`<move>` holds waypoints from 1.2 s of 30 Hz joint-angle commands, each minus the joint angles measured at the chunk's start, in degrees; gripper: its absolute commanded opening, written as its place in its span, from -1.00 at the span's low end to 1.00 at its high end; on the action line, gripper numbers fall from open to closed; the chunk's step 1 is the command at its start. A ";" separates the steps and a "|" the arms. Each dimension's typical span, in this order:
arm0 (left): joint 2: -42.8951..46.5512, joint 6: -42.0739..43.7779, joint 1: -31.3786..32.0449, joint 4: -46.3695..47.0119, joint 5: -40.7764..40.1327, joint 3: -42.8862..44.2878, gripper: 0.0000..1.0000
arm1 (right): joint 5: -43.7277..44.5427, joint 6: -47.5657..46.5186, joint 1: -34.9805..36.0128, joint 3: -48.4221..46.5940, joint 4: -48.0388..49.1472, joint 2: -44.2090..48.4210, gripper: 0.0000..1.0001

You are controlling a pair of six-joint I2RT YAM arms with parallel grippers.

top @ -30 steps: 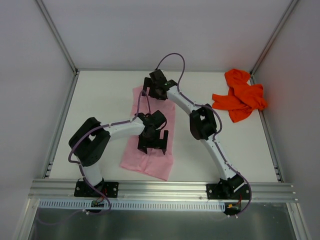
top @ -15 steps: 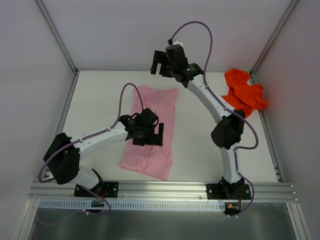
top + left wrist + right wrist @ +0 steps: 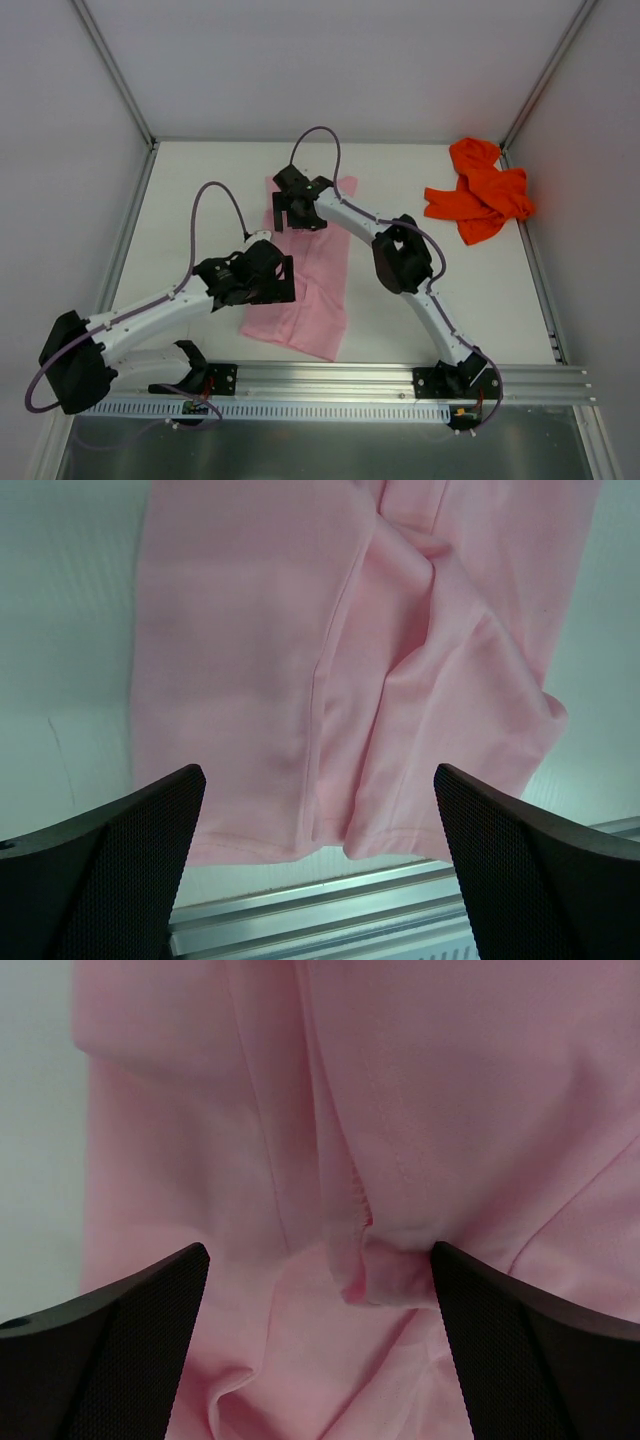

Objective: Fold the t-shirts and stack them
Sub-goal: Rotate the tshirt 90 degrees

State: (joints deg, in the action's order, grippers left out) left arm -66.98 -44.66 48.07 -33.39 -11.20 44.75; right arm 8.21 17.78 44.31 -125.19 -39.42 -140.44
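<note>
Pink t-shirt [image 3: 318,292] unmoved; right end effector [image 3: 298,220] lowered to its far end, left end effector [image 3: 272,293] shifted left, both open, empty.

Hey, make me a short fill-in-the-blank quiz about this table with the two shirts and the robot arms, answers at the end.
1. The orange t-shirt lies crumpled in the far ____ corner of the table.
2. The pink t-shirt lies under ____ of the two arms.
3. The left end effector and right end effector each have their jaws ____.
4. The two shirts lie ____, not stacked.
Missing words: right; both; open; apart.
</note>
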 commanded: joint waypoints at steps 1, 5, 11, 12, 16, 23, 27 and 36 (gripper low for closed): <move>6.67 -4.81 0.53 -2.46 -6.72 -2.64 0.98 | 8.13 2.78 0.07 -4.54 -6.98 1.14 0.93; 14.84 -7.01 0.62 -5.19 -9.98 -4.06 0.98 | 13.23 1.74 -0.02 -4.80 -9.27 -1.14 0.93; 18.99 -7.54 0.53 -8.53 -11.47 -2.74 0.98 | 13.33 0.94 -0.98 -9.63 -11.65 -6.77 0.93; 19.25 -7.46 0.53 -8.80 -11.56 -2.48 0.98 | 13.15 0.68 -1.16 -10.07 -11.38 -7.21 0.93; 20.66 -7.02 0.53 -8.54 -9.99 -1.86 0.98 | 12.45 -0.73 -3.00 -13.49 -9.80 -8.88 0.93; 20.31 -4.82 0.62 -3.98 -3.23 -4.58 0.98 | 1.21 0.05 -8.27 -18.76 -7.51 -13.18 0.93; 17.33 -1.92 0.53 0.59 0.90 -4.24 0.98 | 0.84 0.95 -10.56 -19.31 -5.95 -12.85 0.93; 9.16 2.03 0.62 7.98 4.52 -3.80 0.98 | -6.16 -3.63 -10.65 -19.66 3.55 -8.89 0.93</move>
State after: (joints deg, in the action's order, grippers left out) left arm -56.23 -45.36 48.07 -30.17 -7.86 40.53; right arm 7.97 15.92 32.64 -143.15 -40.32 -151.37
